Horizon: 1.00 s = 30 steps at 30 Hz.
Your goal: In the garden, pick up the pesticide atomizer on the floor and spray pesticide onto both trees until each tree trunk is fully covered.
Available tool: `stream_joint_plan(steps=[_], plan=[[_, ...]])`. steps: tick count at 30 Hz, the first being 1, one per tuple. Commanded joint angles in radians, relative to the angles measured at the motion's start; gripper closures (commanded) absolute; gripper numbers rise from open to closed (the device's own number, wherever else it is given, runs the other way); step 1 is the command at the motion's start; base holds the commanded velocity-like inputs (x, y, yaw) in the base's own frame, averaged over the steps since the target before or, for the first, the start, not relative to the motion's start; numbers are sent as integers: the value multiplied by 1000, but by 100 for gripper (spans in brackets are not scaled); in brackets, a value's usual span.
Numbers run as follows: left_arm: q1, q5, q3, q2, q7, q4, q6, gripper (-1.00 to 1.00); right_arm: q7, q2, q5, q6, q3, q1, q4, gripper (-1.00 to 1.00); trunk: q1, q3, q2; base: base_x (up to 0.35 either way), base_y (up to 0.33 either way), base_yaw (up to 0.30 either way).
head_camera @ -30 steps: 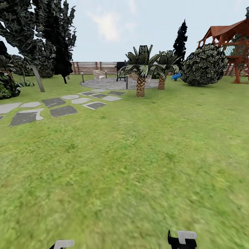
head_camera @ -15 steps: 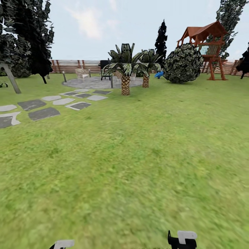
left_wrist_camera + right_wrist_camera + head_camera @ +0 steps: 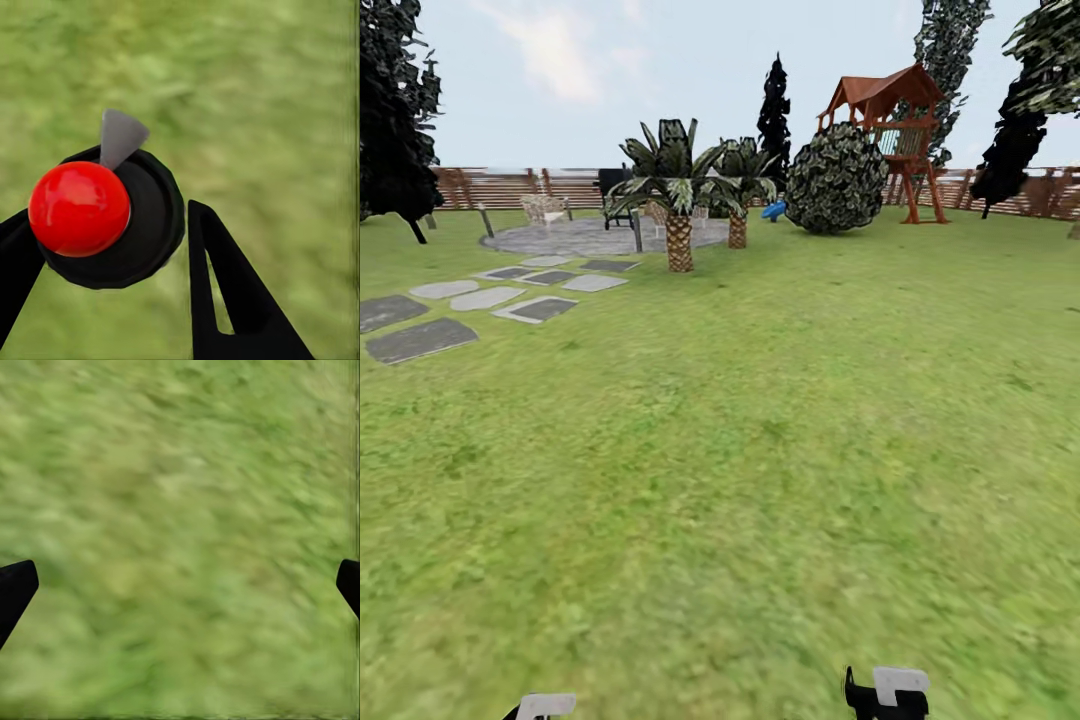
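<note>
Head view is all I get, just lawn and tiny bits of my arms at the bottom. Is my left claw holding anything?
Observer: Yes. In the left wrist view, the left claw grips the atomizer, black with a red ball on top.
Operator: Where's its squirty bit?
Observer: The grey nozzle sticks out beside the red ball, over plain grass.
Operator: And my right claw?
Observer: In the right wrist view, the right claw is wide open, with nothing but grass between its fingers.
</note>
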Motion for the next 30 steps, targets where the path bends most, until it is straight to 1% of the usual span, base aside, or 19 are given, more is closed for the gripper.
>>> stream_joint_plan(steps=[1, 30], plan=[[0, 2, -7, 1, 5, 0, -3, 100, -9, 0, 10, 0, -1, -1, 1, -100, 0, -2, 0, 0, 0, -282], [0, 3, -7, 1, 6, 0, -3, 100, -9, 0, 10, 0, -1, -1, 1, -100, 0, -24, 0, 0, 0, -282]])
